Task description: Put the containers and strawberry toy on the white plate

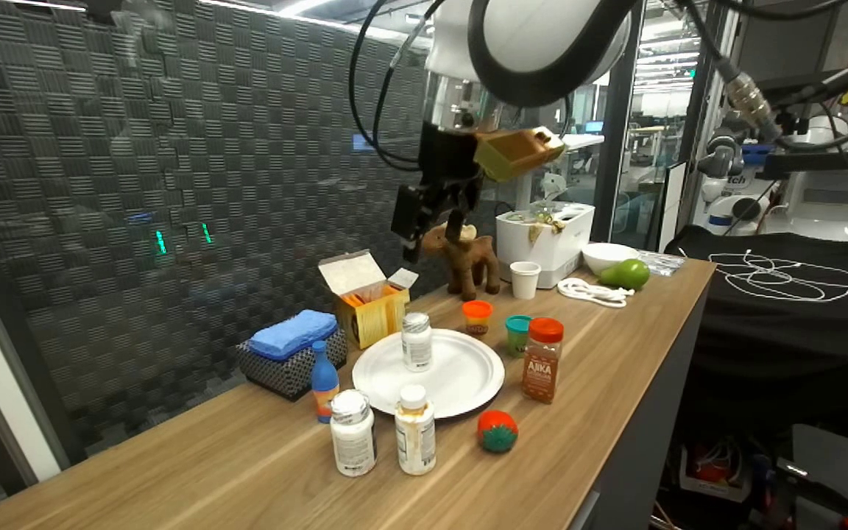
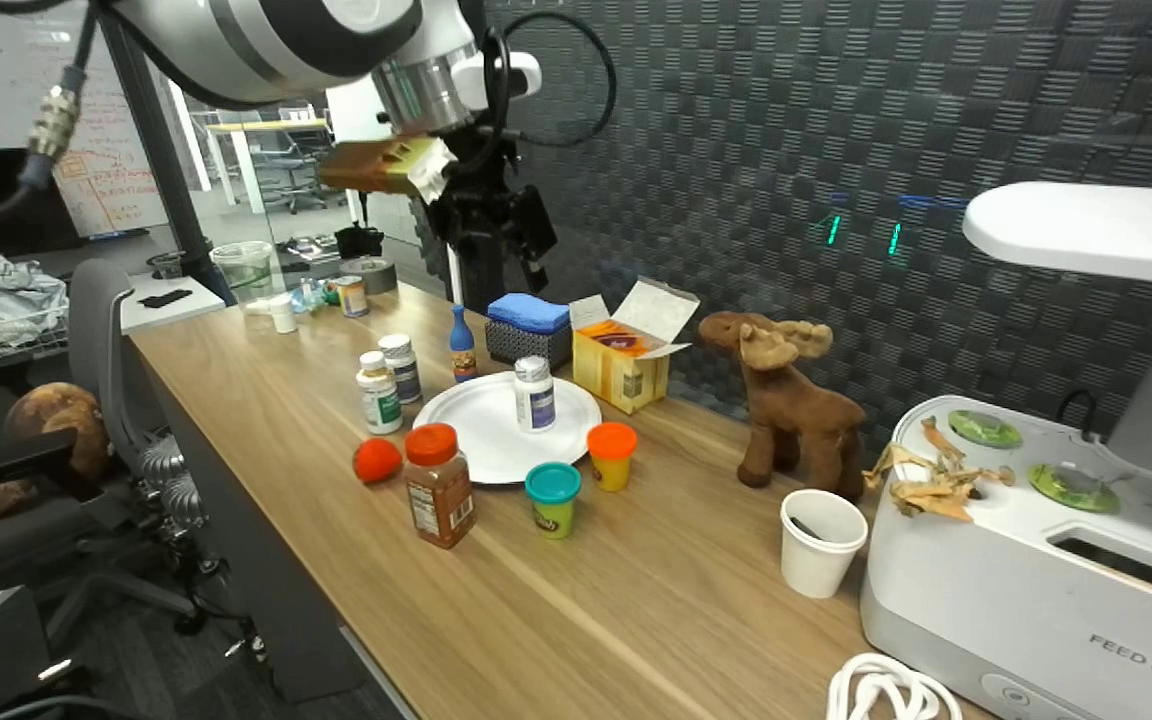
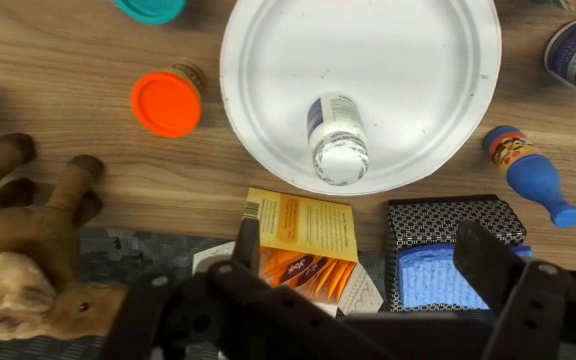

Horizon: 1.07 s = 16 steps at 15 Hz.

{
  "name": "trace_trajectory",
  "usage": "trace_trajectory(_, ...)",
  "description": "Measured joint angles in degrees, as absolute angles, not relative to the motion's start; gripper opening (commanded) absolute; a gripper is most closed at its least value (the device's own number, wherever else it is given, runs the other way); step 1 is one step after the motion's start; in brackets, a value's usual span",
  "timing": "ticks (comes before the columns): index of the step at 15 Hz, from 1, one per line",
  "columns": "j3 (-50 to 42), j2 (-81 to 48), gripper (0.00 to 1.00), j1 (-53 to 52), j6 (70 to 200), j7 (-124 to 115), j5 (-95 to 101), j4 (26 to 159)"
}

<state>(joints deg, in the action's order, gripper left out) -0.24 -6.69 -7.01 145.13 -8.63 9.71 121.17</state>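
The white plate [image 1: 461,375] lies on the wooden table, with one white bottle [image 1: 417,342] upright on it; both also show in the wrist view. Two more white bottles [image 1: 354,434] [image 1: 415,434] stand beside the plate. The red strawberry toy [image 1: 497,432] with green leaves lies apart from the plate; it is out of the wrist view. A red-capped spice jar [image 2: 439,490], a teal-lidded tub [image 2: 553,500] and an orange-lidded tub [image 2: 612,455] stand around the plate. My gripper [image 3: 360,245] is open and empty, high above the table's back side, above the tea box and sponge.
The open tea box [image 1: 372,316], a patterned box with a blue sponge [image 2: 529,330] and a blue toy bottle [image 3: 533,172] stand near the plate. A brown moose toy [image 2: 796,410], a paper cup [image 2: 821,545] and a white planter [image 2: 996,600] stand further along. A dark wall lies behind.
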Motion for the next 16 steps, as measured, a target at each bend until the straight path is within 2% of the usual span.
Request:
trace_trajectory(5,-0.44,0.33,1.0,-2.99,139.66,1.58,8.29,125.94)
trace_trajectory(16,-0.36,-0.26,1.0,-1.72,139.5,6.15,6.44,127.81)
